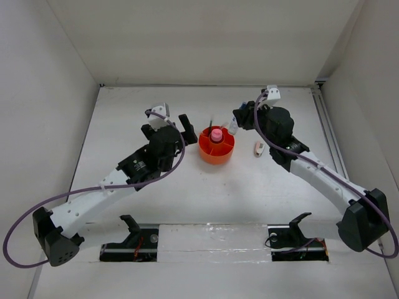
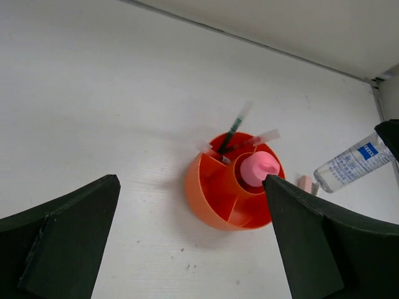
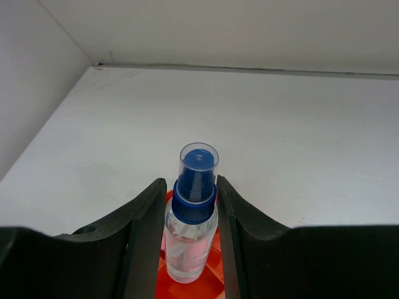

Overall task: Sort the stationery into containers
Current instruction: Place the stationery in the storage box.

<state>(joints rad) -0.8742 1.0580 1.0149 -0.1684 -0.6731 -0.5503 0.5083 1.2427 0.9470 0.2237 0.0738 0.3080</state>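
Bottle (image 3: 192,224) base in view, pens (image 2: 232,132) blurred

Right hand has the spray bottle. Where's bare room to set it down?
Free: the orange organiser's near outer compartments, and the table on its near side. Crowded: the central cup holds the pink tube, the far compartment the pens, a small stapler and the held spray bottle to its right, the open left hand on its left.

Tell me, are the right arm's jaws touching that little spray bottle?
Touching. The right wrist view shows both jaws pressed against the clear body of the spray bottle, no gap either side.
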